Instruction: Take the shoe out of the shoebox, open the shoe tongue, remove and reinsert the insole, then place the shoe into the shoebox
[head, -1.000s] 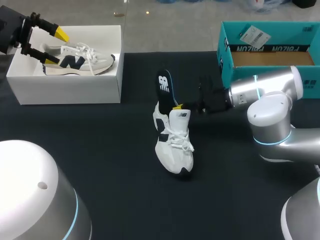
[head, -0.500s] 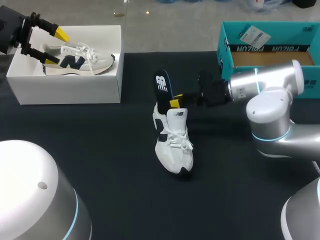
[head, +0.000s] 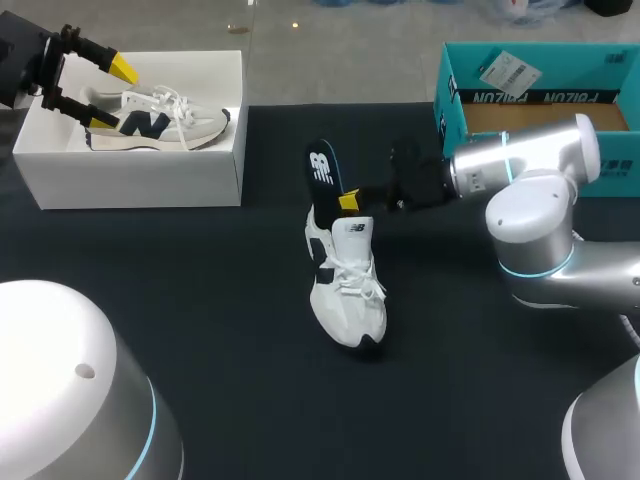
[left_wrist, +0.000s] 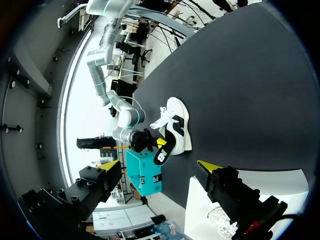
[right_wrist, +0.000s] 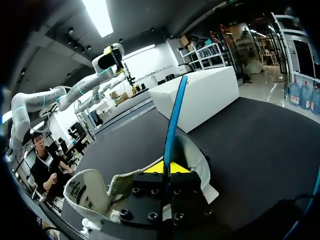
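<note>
Dark table (head: 200, 300) covers the whole work area.

Head view: the shoe (head: 348, 290) lies alone mid-table, toe toward the robot. The insole (head: 323, 175) stands out of its heel opening, lower end inside. The right gripper (head: 348, 200) is clamped on the insole just above the collar. The left gripper (head: 108, 95) hangs over a white box (head: 140, 175) holding a second shoe (head: 160, 125), fingers wide, gripping nothing. The teal shoebox (head: 455, 130) sits at the far right, open.

Left wrist view: both yellow tips stand well apart with nothing between them. The shoe and insole appear far off across the table.

Right wrist view: the insole shows edge-on, pinched between both yellow tips, with the heel collar wrapped round it below.

Hazards:
- Nothing pins the shoe. If the insole binds inside, a pull would probably lift or tip the whole shoe.
- The grip is on a thin, flexible edge. A sideways pull could bend the insole or let it slip free.
</note>
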